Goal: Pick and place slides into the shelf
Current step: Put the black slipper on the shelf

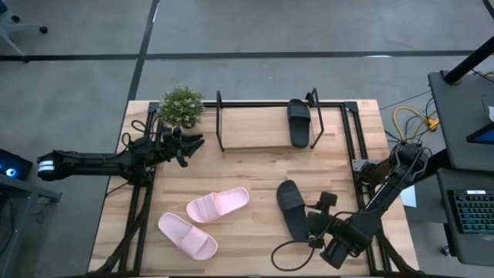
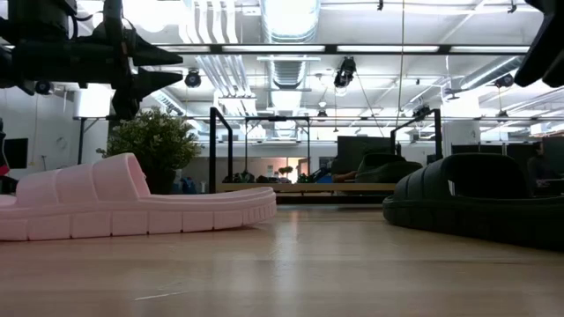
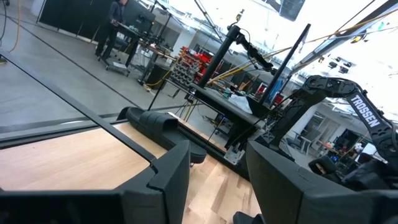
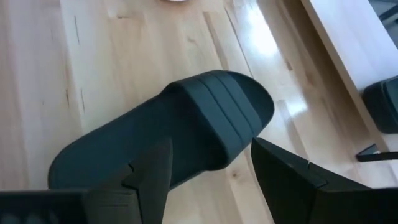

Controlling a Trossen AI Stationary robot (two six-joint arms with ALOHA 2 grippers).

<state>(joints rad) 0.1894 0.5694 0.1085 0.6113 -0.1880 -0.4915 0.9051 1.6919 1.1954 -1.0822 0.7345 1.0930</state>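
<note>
One black slide lies on the board of the shelf at the far middle, near its right end. The other black slide lies sole down on the table at the near right; it fills the right wrist view. My right gripper is open just right of this slide, above it, its fingers apart over the slide's strap side, touching nothing. Two pale pink slides lie on the table at the near middle-left. My left gripper is open and empty, held above the table left of the shelf.
A small potted plant stands at the far left, close behind my left gripper. The shelf's black tube frame rises at both ends of the board. A black cable loops on the table beside my right arm. Bare wood lies between the pink slides and the shelf.
</note>
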